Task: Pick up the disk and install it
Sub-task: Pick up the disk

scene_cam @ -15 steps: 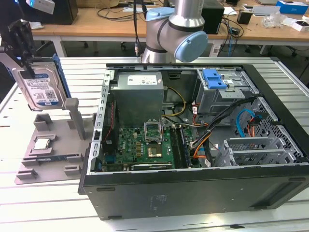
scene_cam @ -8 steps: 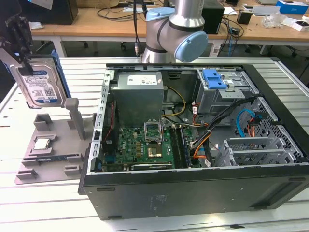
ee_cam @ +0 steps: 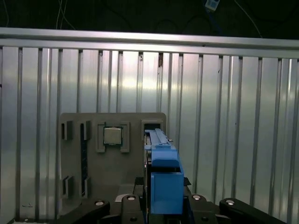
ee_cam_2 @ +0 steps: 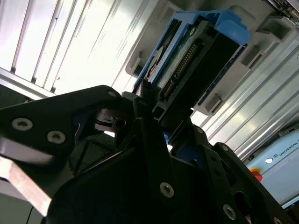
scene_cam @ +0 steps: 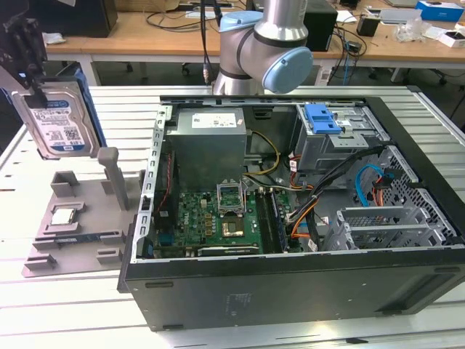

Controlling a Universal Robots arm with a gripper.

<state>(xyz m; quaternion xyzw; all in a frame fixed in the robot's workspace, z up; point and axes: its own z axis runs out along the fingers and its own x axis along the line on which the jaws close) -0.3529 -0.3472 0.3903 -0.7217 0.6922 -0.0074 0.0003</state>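
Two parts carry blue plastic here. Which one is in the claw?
The disk, held upright in the claw over the grey holder at the exterior view's left. The blue-latched cage sits inside the computer case.

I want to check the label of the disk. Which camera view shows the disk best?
The exterior view: the disk stands upright at the exterior view's left, its labelled face towards the camera. The first wrist view shows it edge-on, mostly a blue rail; the second wrist view shows its connector end.
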